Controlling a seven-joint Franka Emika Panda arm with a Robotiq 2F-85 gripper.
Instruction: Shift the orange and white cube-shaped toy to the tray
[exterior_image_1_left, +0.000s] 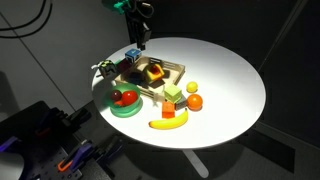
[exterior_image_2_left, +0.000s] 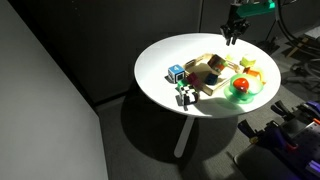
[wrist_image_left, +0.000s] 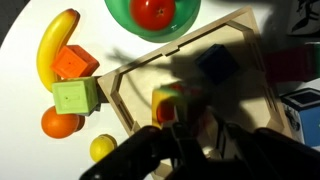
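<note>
The orange and white cube-shaped toy (wrist_image_left: 170, 100) is dropping into the tray (wrist_image_left: 121, 95), close to the rim that faces the green cube (wrist_image_left: 75, 97). The gripper (wrist_image_left: 200, 140) hangs over the toy without touching it; its jaws are spread apart and hold nothing. Outside the tray, the green bowl (wrist_image_left: 118, 20) with a red fruit stands just beside the rim. The banana (wrist_image_left: 55, 45) lies near the green cube.
</note>
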